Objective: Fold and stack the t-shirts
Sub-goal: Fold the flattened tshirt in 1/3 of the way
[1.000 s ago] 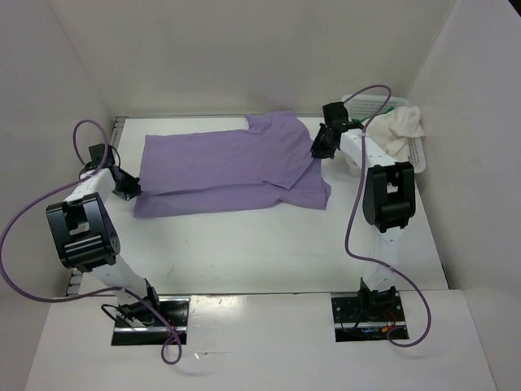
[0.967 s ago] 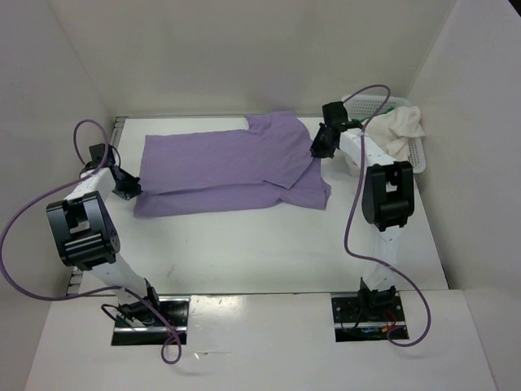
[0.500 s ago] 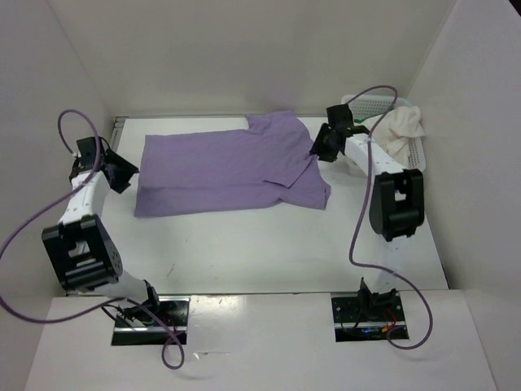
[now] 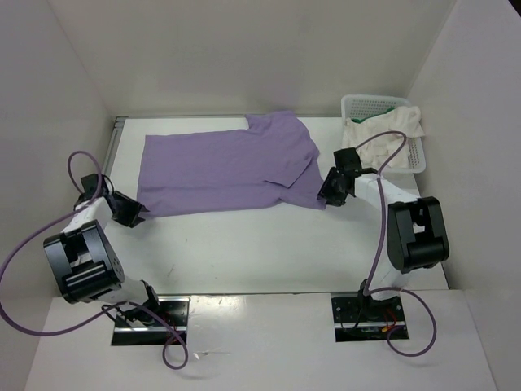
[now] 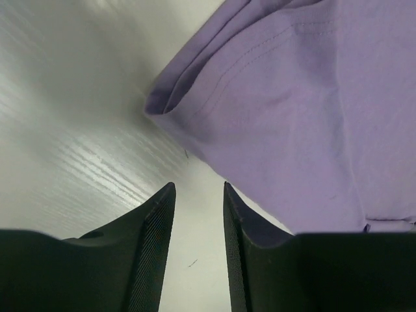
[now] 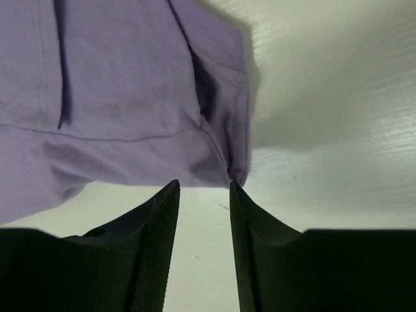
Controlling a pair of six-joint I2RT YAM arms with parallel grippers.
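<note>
The lavender t-shirt (image 4: 228, 167) lies spread flat across the far half of the table, folded over once along its near edge. My left gripper (image 4: 133, 213) stands open just off the shirt's near left corner (image 5: 299, 110), with only bare table between its fingers (image 5: 199, 188). My right gripper (image 4: 328, 194) is open too, just short of the near right corner (image 6: 117, 97), and nothing sits between its fingers (image 6: 205, 185). The off-white t-shirt (image 4: 383, 134) is heaped in the basket, with a sliver of the green one (image 4: 379, 119) showing beside it.
A white mesh basket (image 4: 362, 103) stands in the far right corner against the wall. White walls close in the table on the left, back and right. Purple cables loop from both arms.
</note>
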